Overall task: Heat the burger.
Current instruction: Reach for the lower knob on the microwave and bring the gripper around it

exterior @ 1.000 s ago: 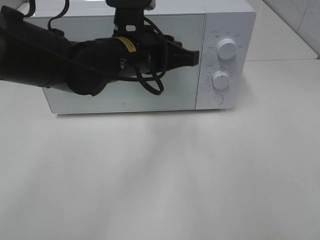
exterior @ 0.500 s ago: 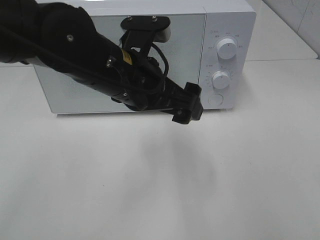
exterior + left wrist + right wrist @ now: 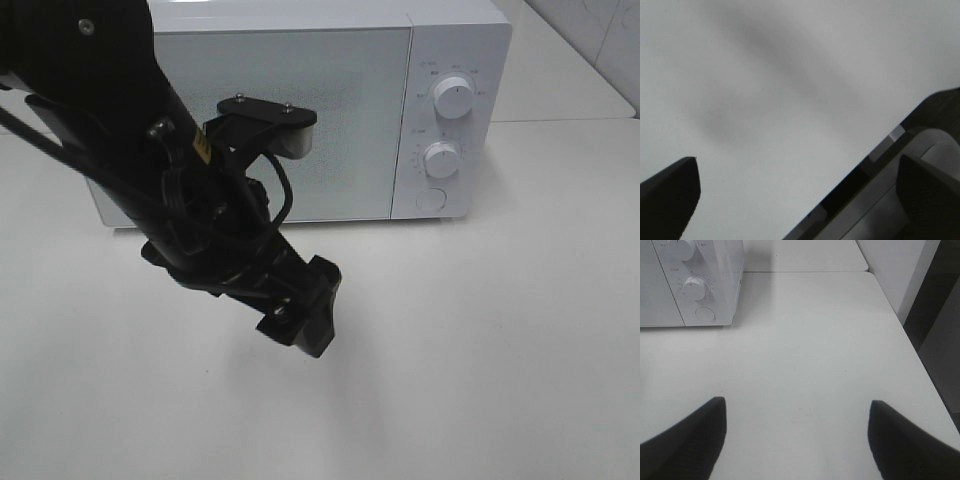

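Table edge (image 3: 892,325) — only beyond the right pincer (image 3: 796,402)

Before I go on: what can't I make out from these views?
- the burger: in no view; the microwave door is shut, its inside hidden.
- dial markings: too small, exterior high.
- microwave's left end: behind the left arm, exterior high.
- right gripper: only fingertips, cut by right wrist frame edge.
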Robot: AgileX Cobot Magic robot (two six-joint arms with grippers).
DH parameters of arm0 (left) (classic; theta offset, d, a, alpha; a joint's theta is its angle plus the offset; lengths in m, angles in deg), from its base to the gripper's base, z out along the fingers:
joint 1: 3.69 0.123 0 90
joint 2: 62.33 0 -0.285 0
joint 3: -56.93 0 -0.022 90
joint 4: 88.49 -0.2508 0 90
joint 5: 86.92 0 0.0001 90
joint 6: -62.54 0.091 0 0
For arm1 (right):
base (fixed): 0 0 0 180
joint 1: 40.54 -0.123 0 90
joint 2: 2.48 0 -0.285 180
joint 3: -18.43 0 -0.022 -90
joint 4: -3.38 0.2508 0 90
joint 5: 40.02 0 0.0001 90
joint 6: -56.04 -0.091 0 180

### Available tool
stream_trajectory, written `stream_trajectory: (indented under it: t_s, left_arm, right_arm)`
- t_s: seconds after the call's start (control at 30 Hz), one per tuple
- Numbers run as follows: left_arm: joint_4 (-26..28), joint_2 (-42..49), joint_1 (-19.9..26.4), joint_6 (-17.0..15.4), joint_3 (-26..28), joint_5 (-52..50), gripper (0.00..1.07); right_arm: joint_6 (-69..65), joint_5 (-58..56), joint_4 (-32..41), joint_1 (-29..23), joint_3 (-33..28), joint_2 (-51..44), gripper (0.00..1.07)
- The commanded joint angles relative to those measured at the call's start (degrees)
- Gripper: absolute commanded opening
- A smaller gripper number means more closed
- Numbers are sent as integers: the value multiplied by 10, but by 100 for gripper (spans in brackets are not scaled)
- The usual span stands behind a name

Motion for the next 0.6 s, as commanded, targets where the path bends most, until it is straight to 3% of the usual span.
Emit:
stream_trajectory:
  t_s: [0.03,0.17,0.23,0.4,0.5,0.57,0.6]
  left_arm:
    - [-3,5,23,-2,-1,40,101]
    - [-2,5,58,-2,-1,70,101]
    - [-2,6,110,-1,-1,116,101]
    - [9,13,176,-1,-1,166,101]
    - [9,19,186,-1,-1,171,101]
    - [9,58,233,-2,-9,175,101]
    - [9,58,233,-2,-9,175,101]
  right_arm:
    - [-2,3,0,4,-1,-16,74]
    - [-2,3,0,4,-1,-16,74]
    - [-2,3,0,4,-1,-16,74]
    - [-2,3,0,4,-1,-16,74]
    - [-2,3,0,4,-1,-16,74]
    - [-2,3,0,4,-1,-16,74]
    - [-2,3,0,4,-1,-16,74]
